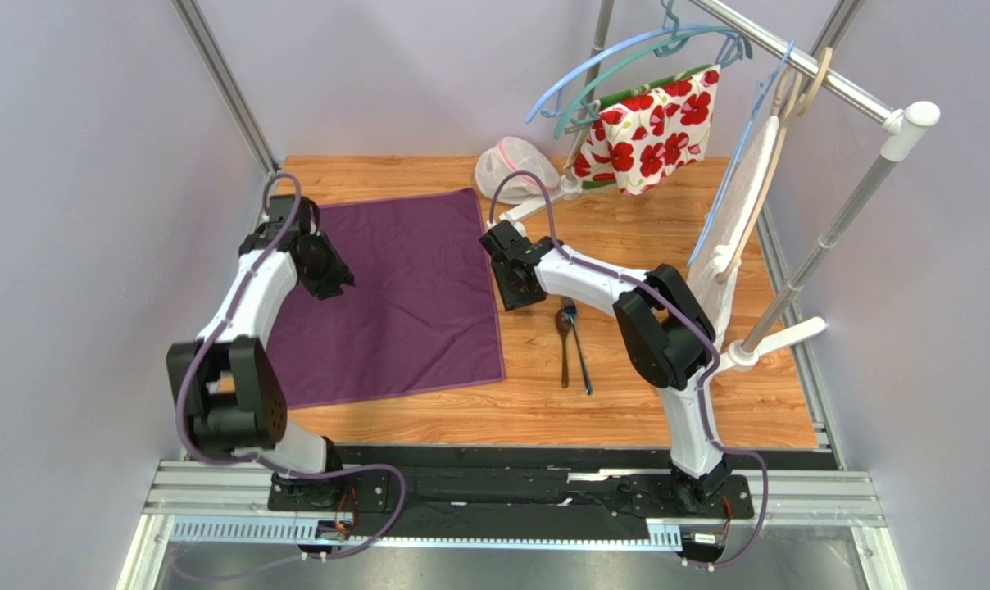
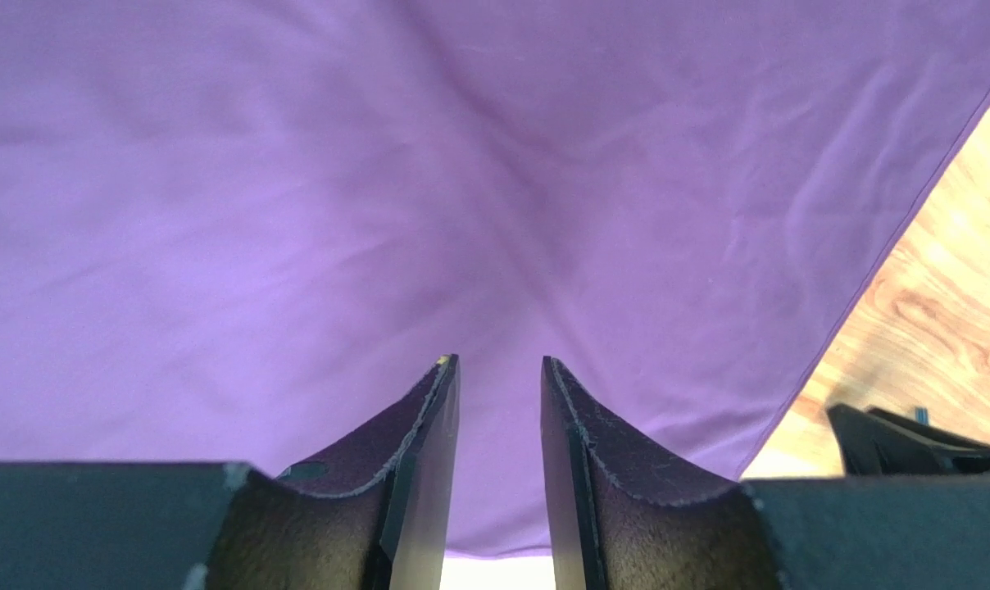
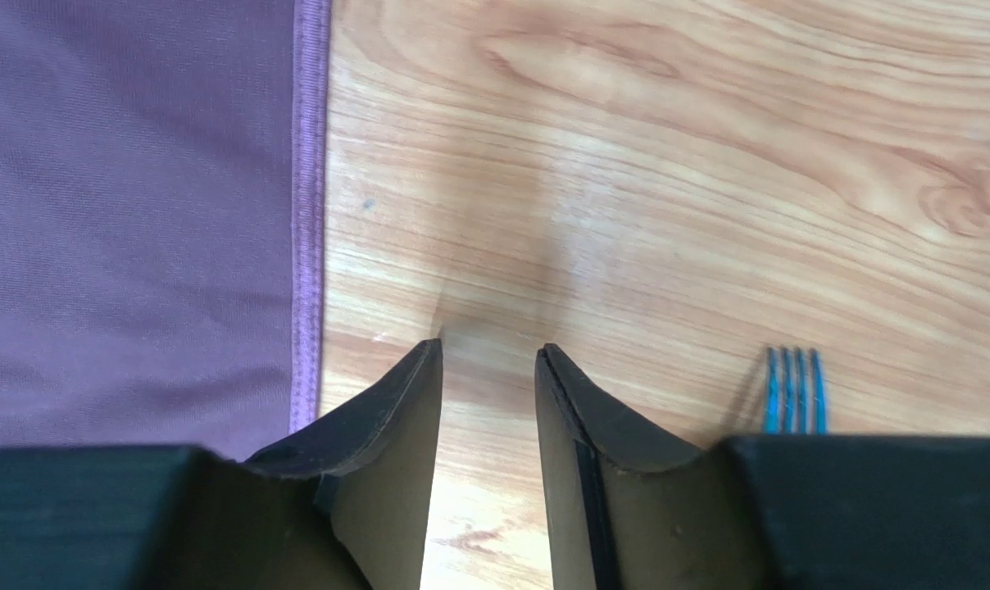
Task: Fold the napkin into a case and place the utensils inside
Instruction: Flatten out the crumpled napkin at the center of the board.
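Observation:
The dark purple napkin (image 1: 389, 295) lies spread flat on the wooden table (image 1: 660, 234), a little rumpled in the left wrist view. My left gripper (image 1: 328, 280) hovers over its left part, open, with only cloth (image 2: 463, 184) below the fingers (image 2: 500, 369). My right gripper (image 1: 512, 293) hangs just past the napkin's right hem (image 3: 306, 221), open over bare wood (image 3: 488, 357). Two slim dark utensils (image 1: 571, 344) lie side by side on the table to the right of the napkin. Fork tines (image 3: 793, 387) show beside the right finger.
A white mesh pouch (image 1: 512, 166) sits at the table's back. A white cloth with red flowers (image 1: 648, 123) and several hangers hang from a rail at the back right. A white rack post (image 1: 820, 258) stands at the right edge.

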Robot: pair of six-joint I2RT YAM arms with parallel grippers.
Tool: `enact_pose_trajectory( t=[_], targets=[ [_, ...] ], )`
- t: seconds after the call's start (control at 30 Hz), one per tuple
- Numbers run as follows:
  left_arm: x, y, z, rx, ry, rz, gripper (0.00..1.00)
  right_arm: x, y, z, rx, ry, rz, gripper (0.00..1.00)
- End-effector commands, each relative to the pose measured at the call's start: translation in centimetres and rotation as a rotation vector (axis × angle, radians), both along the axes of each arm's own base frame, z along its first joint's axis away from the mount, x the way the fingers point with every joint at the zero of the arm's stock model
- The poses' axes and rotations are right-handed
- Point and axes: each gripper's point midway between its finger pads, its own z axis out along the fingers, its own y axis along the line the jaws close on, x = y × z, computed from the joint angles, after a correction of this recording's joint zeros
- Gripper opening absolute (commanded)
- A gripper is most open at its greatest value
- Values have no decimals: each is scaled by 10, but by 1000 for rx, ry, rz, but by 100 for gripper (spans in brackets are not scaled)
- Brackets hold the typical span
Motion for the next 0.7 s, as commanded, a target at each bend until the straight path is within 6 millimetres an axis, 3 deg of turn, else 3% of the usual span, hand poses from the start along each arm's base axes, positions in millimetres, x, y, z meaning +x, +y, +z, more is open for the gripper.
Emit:
enact_pose_trajectory(
  t=[0.0,0.13,0.3,0.33,0.37,0.47,0.67],
  targets=[
    [-50,25,17,123,39,89,40,-5,23,56,78,-99,48,39],
    [-85,48,22,69,82,241,38,-39,73,71,224,-41,154,41],
    [-105,69,23,37,72,340,38,-68,117,66,364,60,260,40],
    [-107,78,25,19,48,367,38,-69,119,59,368,76,255,40],
    [-107,69,20,-55,37,344,38,-67,120,58,370,73,255,40],
    [-110,68,15,-152,-8,360,44,-57,112,43,315,53,237,38],
    [-119,77,15,-130,14,400,50,-36,85,15,255,61,175,38]
  ],
)
